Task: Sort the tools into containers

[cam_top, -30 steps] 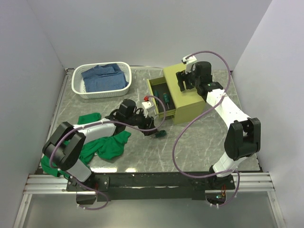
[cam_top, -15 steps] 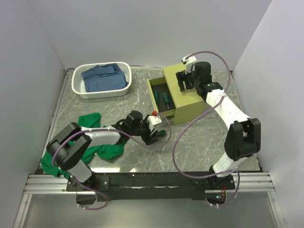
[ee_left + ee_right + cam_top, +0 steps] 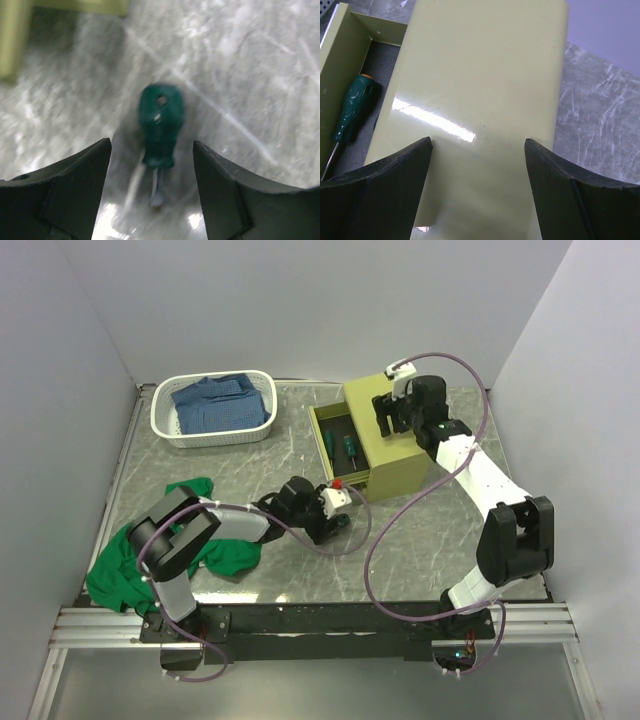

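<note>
I am looking at a grey marbled table [image 3: 250, 465] boxed in by plain white walls [image 3: 300, 300]. A white basket [image 3: 215, 437] holding a blue cloth [image 3: 222, 400] sits far left, and a green cloth [image 3: 120, 570] lies bunched near the left arm's base.

My left gripper [image 3: 151, 165] is spread wide and holds nothing, low over the table just in front of the chest [image 3: 395, 465]. A stubby screwdriver [image 3: 160, 125] lies between its fingers with a gap either side. My right gripper [image 3: 477, 150] is equally wide and empty above the chest's top; I cannot tell whether it touches.

The stubby screwdriver's handle is dark green and blurred, its short shaft pointing toward the wrist camera. The chest's drawer [image 3: 316, 432] stands open with two other screwdrivers [image 3: 348, 447] inside.
</note>
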You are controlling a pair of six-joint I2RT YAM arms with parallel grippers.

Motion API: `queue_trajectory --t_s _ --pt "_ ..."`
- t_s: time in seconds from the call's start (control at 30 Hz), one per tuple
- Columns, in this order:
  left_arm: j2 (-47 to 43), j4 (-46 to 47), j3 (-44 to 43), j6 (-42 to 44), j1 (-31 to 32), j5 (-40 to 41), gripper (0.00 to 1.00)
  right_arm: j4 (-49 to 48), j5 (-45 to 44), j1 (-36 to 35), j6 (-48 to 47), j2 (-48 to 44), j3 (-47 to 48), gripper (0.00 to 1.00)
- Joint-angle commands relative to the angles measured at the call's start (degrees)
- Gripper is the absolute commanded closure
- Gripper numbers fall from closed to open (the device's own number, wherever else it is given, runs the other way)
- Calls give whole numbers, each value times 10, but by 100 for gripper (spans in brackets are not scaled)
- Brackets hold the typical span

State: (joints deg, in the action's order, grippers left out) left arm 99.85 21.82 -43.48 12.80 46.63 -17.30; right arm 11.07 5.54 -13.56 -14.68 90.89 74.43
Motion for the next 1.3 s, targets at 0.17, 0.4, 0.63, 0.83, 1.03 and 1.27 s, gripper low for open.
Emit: queue_trajectory --t_s 0.17,0.4,0.63,0.83,1.03,1.27 --pt "11 3 -32 9 21 -36 73 132 -36 3 -33 8 -57 17" --pt "-112 -172 -57 91 -9 -164 97 134 -34 3 -31 14 -46 17" --pt "-255 -370 -104 218 -81 -247 99 137 -28 3 -24 40 -12 17" --pt "-207 -252 -209 -30 -143 -189 99 133 -24 2 -18 49 -3 17" --pt "-66 -153 -339 -377 -168 -132 99 136 -24 1 -14 51 5 17" --pt "77 -121 -430 -624 -181 -130 99 134 -26 -1 -18 46 0 17"
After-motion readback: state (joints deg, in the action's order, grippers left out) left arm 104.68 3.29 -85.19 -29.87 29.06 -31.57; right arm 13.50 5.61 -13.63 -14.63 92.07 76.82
